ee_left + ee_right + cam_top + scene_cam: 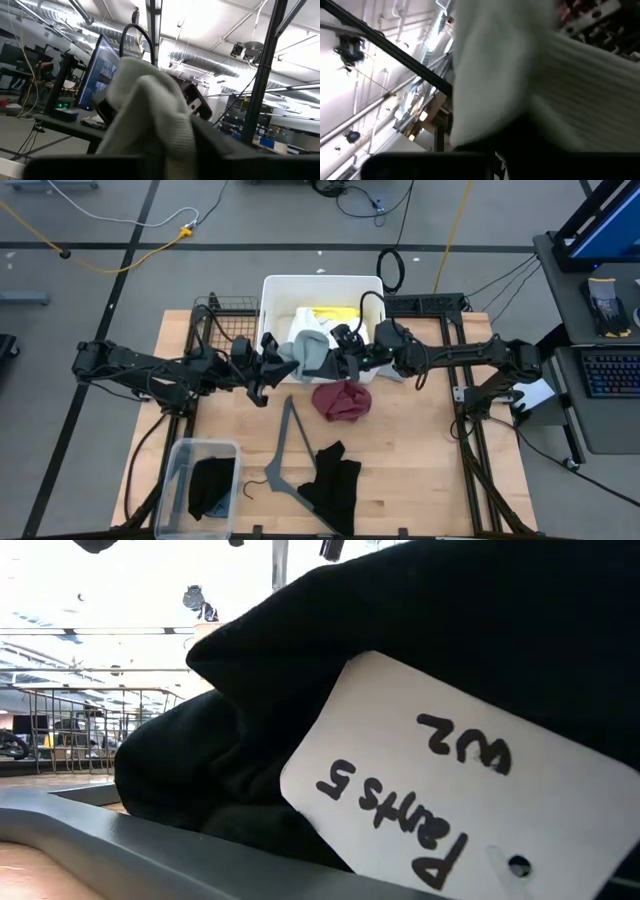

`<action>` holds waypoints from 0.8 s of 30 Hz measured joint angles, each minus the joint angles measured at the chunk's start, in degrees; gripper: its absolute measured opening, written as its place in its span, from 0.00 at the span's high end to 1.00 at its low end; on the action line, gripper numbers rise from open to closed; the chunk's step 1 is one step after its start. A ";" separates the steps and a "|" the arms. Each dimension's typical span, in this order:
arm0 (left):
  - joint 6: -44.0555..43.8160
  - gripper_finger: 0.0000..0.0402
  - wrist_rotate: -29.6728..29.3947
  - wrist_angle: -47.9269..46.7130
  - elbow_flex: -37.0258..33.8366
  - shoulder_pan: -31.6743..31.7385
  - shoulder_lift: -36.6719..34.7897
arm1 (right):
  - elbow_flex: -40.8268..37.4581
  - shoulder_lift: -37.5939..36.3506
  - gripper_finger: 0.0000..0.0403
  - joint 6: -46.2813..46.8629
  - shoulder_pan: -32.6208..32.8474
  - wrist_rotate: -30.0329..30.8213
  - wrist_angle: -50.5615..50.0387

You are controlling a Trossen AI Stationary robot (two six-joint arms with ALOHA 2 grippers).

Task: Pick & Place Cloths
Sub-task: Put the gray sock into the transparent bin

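1. Sage-green cloth [308, 352] hangs stretched between my two arms, lifted above the front edge of the white bin [275, 288] at the back of the tabletop [420, 470].
2. My left end effector [272, 366] has its fingers closed in on the cloth's left end; its wrist view shows the pale ribbed fabric draped right over the fingers.
3. My right end effector [345, 360] is clamped tight on the cloth's right end, and its wrist view is almost filled by the same fabric.
4. I see a white garment [308, 323] and a yellow garment [335, 314] lying inside the white bin.
5. A maroon garment [342, 400] lies bunched on the tabletop just in front of the right end effector.
6. A black garment [335, 483] lies near the front edge, beside a grey clothes hanger [285, 450].
7. The black garment carries a white tag [450, 795] hand-lettered "Pants 5".
8. Another black garment [212, 485] sits inside a clear plastic container [178, 458] at the front left corner.
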 joint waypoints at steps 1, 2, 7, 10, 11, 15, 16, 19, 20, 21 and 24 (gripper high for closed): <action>0.00 0.89 0.05 -0.11 0.01 0.00 0.00 | 0.00 0.00 0.96 -0.62 0.04 -0.24 -0.91; -0.13 0.94 0.28 -0.28 0.01 0.00 0.00 | 0.00 0.00 0.95 -1.32 0.04 -1.40 -1.89; -2.18 0.97 2.07 -2.86 -0.01 -0.13 0.00 | 0.00 -0.02 0.88 -0.61 0.21 -10.53 -8.58; -4.11 0.99 2.68 -5.18 -0.01 -0.59 -0.50 | 0.00 0.00 0.84 -0.90 1.05 -15.80 -13.58; -4.74 0.99 2.84 -5.87 -0.01 -0.85 -0.53 | 0.02 -0.05 0.82 -1.39 1.35 -17.20 -15.19; -7.17 0.99 3.17 -9.14 -0.05 -2.09 -1.75 | 0.02 -0.07 0.77 -5.55 2.56 -21.31 -21.38; -7.99 0.99 3.30 -10.61 0.31 -2.40 -2.05 | 0.04 -0.07 0.76 -6.63 2.60 -22.43 -22.56; -9.29 0.99 2.22 -15.28 1.86 -3.64 -3.63 | 0.00 -0.09 0.75 -8.30 2.66 -26.26 -26.20; -9.30 0.99 1.95 -16.14 3.18 -4.03 -3.89 | -0.11 -0.02 0.74 -8.67 2.75 -27.17 -27.45; -9.31 0.99 1.37 -17.62 4.09 -4.48 -4.66 | -0.15 0.09 0.74 -9.14 2.81 -27.71 -28.04; -9.03 1.00 1.43 -23.81 7.63 -6.04 -5.45 | -0.08 -0.05 0.74 -11.28 2.79 -29.12 -30.95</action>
